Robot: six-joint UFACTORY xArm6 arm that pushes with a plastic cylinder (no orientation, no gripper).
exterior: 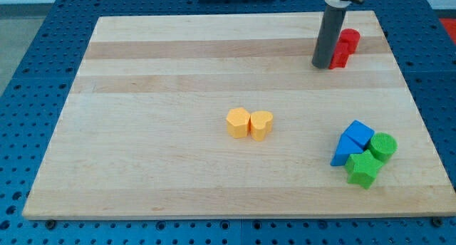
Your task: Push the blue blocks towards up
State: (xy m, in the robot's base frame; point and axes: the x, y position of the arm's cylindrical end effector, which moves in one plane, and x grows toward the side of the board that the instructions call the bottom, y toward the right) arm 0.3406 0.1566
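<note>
Wooden board (178, 74) carries my upright rod — my tip (321, 65) touches 2 red blocks (344, 47) on its right; blue blocks (352, 142) sit well below — no claw, nothing gripped.

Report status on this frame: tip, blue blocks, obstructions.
My tip at the view's top right, against the red blocks, far from the blue blocks. Blue blocks at lower right, unpushed. Green blocks touching them on the right; path upward open.

rod (329, 38): top cut off by view's top | red blocks (346, 45): partly hidden behind rod, shapes perhaps unclear
</note>
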